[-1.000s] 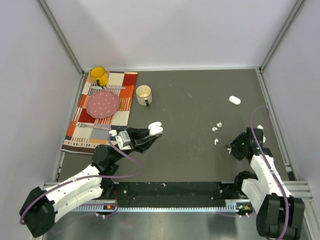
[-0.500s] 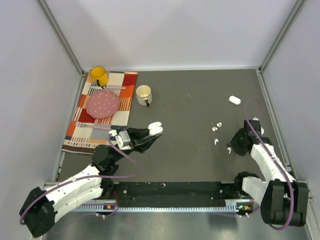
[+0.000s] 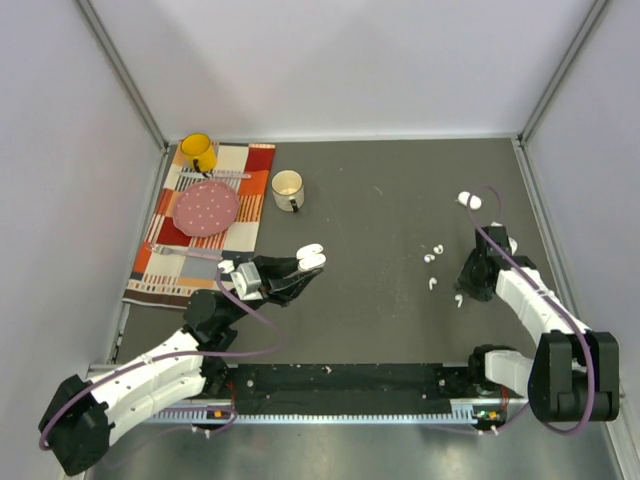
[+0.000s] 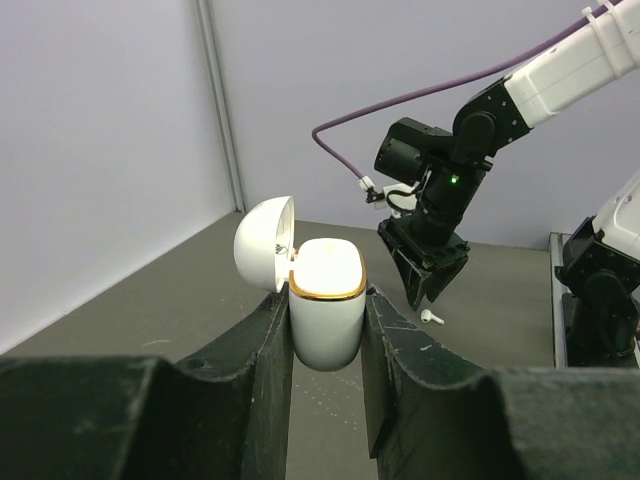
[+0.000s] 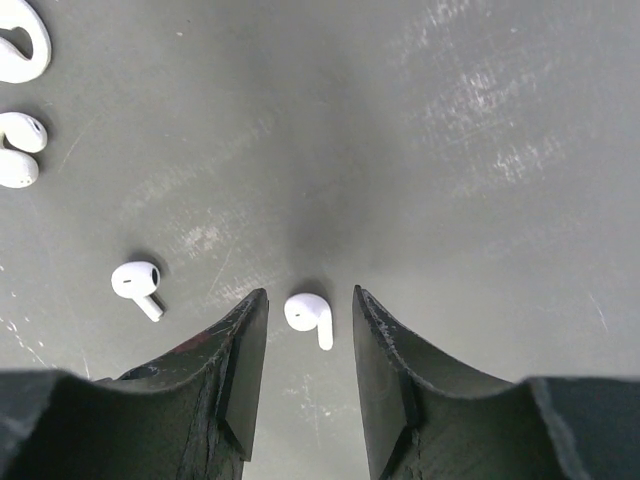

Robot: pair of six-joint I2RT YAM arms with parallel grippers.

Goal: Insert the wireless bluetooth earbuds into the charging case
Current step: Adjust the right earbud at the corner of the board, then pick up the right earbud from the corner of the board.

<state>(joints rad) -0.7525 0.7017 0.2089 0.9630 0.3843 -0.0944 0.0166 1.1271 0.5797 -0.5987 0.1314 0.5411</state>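
Observation:
My left gripper (image 3: 303,268) is shut on the white charging case (image 3: 312,256), held above the table near its middle. In the left wrist view the case (image 4: 326,305) has a gold rim, its lid (image 4: 264,241) hinged open, and sits between the fingers (image 4: 272,345). My right gripper (image 3: 468,288) is open, jaws down close over the table. One white earbud (image 5: 309,315) lies on the table between its fingers (image 5: 245,350), touching neither. A second earbud (image 5: 137,283) lies left of it, and two more (image 5: 18,150) lie further off. The top view shows the earbuds (image 3: 433,283).
A second white case (image 3: 469,201) lies at the far right. A white mug (image 3: 288,189), a yellow mug (image 3: 198,152) and a pink plate (image 3: 207,208) on a striped cloth (image 3: 165,265) stand at the far left. The frame rails (image 3: 545,230) run along the right edge.
My right arm has swung further from its base and the gripper has shifted slightly, so an earbud now shows at its tips. The left arm and the case have not moved.

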